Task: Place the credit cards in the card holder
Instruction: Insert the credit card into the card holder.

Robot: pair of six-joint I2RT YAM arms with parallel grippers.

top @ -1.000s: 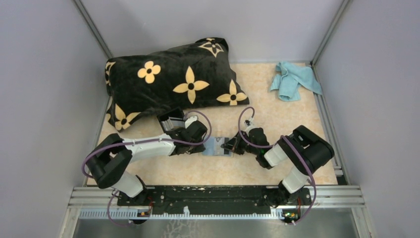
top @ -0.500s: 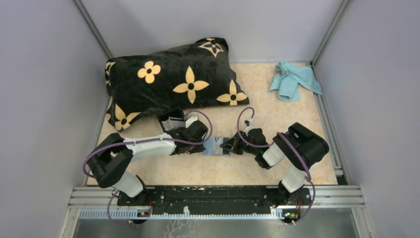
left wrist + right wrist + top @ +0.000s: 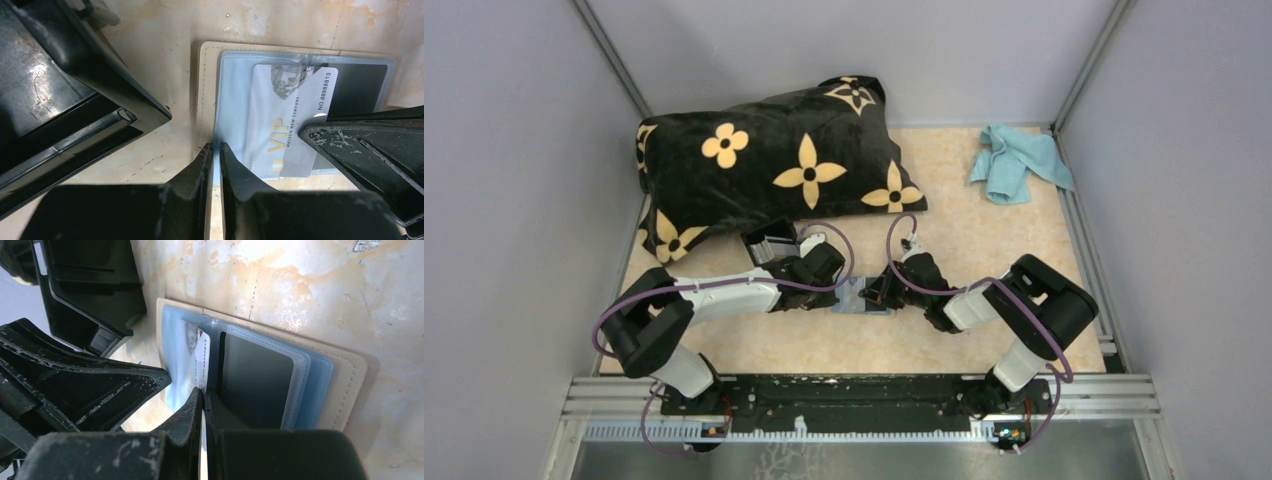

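Lying open on the table [image 3: 984, 200], the card holder [image 3: 204, 100] is pinched at its sleeve [image 3: 235, 100] by the left gripper [image 3: 214, 150], while the half-inserted card [image 3: 287, 115], clamped by the right gripper [image 3: 203, 395], could be jammed if pushed askew.

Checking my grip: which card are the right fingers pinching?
The pale VIP card, edge between the right fingers; the dark card lies inside a clear sleeve.

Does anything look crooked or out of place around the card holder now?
Yes. The VIP card, pinched by the right fingers, lies tilted, not square with the clear sleeve that the left fingers pinch on the beige card holder; its corner overlaps the dark card. Nothing looks spilled or damaged.
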